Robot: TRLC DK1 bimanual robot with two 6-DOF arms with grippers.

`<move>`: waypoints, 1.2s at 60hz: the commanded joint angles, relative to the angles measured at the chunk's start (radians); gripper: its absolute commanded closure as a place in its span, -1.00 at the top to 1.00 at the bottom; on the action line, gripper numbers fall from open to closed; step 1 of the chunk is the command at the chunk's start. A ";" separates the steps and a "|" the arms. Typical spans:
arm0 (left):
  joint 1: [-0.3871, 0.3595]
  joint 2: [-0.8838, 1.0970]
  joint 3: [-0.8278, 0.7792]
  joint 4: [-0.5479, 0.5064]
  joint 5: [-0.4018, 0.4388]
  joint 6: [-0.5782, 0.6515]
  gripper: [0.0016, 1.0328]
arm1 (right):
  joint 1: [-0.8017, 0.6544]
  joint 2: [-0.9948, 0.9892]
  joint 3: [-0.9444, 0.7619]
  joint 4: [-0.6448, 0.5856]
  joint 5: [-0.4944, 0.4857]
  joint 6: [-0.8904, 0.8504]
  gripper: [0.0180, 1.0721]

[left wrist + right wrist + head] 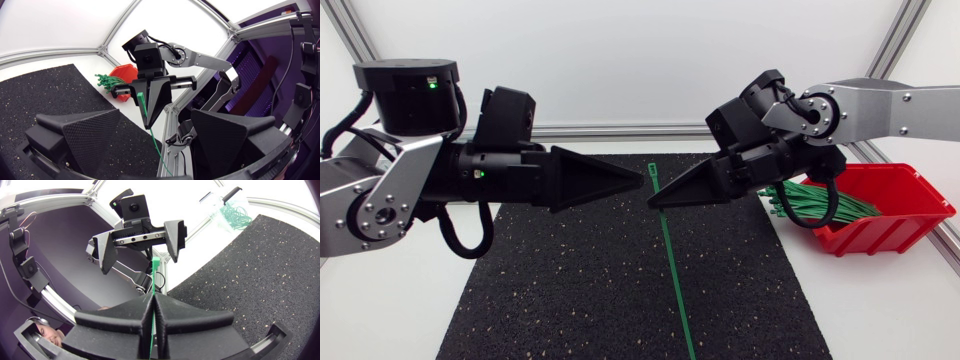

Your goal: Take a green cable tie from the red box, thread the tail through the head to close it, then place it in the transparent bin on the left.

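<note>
A: Right gripper (153, 298), what's it doing?

B: It's pinching fully closed on one green tie (667, 250), both fingers pressing it from two sides. It's gripping just below the head (156, 265), which is sticking up past the fingertips.

A: And the tail (686, 332)?

B: It's hanging down from the fingers over the black mat (570, 290), slanting a bit toward the right arm's side. Can't tell if the end is touching the mat.

A: Left gripper (638, 181)?

B: Both wrist views are showing its fingers spread wide, holding nothing. It's pointing tip to tip at the right gripper, above the middle of the mat. The tie's head is sitting just ahead of its fingertips, near them and not touching.

A: Red box (910, 200)?

B: It's sitting on the white table (880, 300) off the mat's right edge, under the right arm. A bunch of green spare ties (815, 205) is lying in it and poking out over the open front toward the mat.

A: Bin (227, 207)?

B: It's only showing in the right wrist view, past the left gripper, beyond the mat's far edge. Green looped ties are lying inside it. The held tie is well apart from it.
</note>
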 commanded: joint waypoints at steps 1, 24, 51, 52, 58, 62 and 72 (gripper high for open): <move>-0.012 0.040 0.037 0.049 0.020 -0.062 0.92 | -0.008 0.006 0.015 0.004 -0.019 0.018 -0.89; -0.054 0.110 0.060 0.136 0.031 -0.131 0.91 | -0.020 0.018 0.018 0.019 -0.028 0.018 -0.89; -0.061 0.121 0.037 0.153 0.034 -0.146 0.48 | -0.011 0.018 0.033 0.028 -0.028 0.018 -0.89; -0.061 0.121 0.037 0.155 0.034 -0.146 0.48 | -0.011 0.016 0.032 0.028 -0.028 0.018 -0.89; -0.066 0.129 0.044 0.155 0.033 -0.146 0.48 | -0.008 0.012 0.025 0.031 -0.027 0.017 -0.89; -0.067 0.132 0.045 0.156 0.033 -0.146 0.48 | -0.005 0.007 0.021 0.035 -0.027 0.017 -0.89; -0.064 0.139 0.039 0.175 0.020 -0.144 0.12 | -0.003 -0.004 0.013 0.038 -0.025 0.017 -0.89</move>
